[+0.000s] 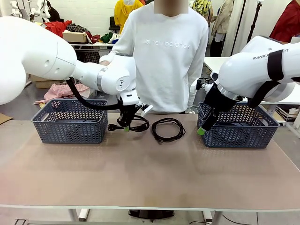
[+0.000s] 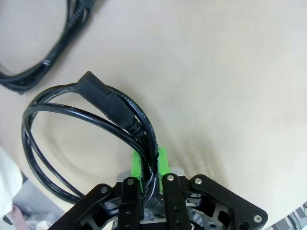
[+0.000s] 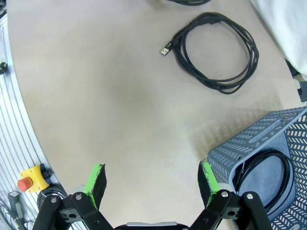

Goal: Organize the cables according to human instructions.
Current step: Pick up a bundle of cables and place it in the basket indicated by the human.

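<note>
1. Locate the left basket (image 1: 69, 121); it stands just to the robot's left of the left gripper (image 1: 125, 126).
2. Confirm the left gripper is clamped on one coiled cable (image 2: 110, 101), held low at the table; the right gripper (image 3: 152, 170) stands apart, empty.
3. Note the loose cable (image 3: 225, 87) lying between both grippers.

The cables (image 2: 115, 103) are black, the counter (image 1: 140, 173) plain beige. 2 baskets (image 1: 70, 125): slate-grey, chevron openwork. The left tool (image 2: 149, 165) and right tool (image 3: 151, 175) are black with bright green pads (image 3: 97, 181). Person's sweatshirt (image 1: 164, 70): white.
</note>
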Robot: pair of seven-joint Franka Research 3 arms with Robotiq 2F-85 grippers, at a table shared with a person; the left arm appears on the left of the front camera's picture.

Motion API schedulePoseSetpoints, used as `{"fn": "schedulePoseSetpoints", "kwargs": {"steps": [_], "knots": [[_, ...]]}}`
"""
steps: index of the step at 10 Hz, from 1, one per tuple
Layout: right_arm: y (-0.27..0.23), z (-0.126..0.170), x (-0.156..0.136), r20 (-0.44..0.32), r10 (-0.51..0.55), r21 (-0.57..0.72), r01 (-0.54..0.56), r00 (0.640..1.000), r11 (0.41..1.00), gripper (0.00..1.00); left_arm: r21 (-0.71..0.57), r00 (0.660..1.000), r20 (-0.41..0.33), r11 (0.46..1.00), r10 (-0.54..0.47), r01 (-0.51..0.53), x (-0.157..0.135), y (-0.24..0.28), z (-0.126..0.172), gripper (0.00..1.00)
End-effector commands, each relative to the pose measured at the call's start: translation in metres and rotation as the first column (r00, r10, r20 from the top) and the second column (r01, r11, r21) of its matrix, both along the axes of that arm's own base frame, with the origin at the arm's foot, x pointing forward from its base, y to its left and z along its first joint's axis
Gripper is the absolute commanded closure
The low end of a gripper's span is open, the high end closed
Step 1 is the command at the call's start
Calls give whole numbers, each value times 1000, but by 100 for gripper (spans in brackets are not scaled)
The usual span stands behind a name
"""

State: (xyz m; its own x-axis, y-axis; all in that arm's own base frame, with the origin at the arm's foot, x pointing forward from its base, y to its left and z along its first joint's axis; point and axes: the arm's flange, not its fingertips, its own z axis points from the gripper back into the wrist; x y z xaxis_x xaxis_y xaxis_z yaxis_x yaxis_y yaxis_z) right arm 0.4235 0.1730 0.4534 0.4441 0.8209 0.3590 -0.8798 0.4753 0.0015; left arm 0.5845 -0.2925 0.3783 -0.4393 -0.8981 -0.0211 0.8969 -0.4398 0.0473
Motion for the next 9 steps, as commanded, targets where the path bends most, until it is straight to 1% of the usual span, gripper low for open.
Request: {"fn": "schedulePoseSetpoints", "kwargs": {"steps": [1, 4, 5, 7, 9], "knots": [[1, 0, -1, 1, -7, 2, 7, 1000, 1000, 0, -15, 999, -3, 999, 48, -48, -20, 0, 33, 100], [1, 0, -1, 1, -7, 2, 7, 1000, 1000, 0, -30, 998, 25, 998, 64, -63, -46, 2, 91, 100], [1, 0, -1, 1, -7, 2, 7, 1000, 1000, 0, -31, 995, 53, 996, 80, -78, -53, 11, 107, 100], [1, 0, -1, 1, -7, 2, 7, 1000, 1000, 0, -34, 990, 81, 993, 114, -111, -68, 42, 130, 100], [1, 0, -1, 1, -7, 2, 7, 1000, 1000, 0, -94, 982, 110, 985, 154, -144, -78, 78, 144, 100]]}}
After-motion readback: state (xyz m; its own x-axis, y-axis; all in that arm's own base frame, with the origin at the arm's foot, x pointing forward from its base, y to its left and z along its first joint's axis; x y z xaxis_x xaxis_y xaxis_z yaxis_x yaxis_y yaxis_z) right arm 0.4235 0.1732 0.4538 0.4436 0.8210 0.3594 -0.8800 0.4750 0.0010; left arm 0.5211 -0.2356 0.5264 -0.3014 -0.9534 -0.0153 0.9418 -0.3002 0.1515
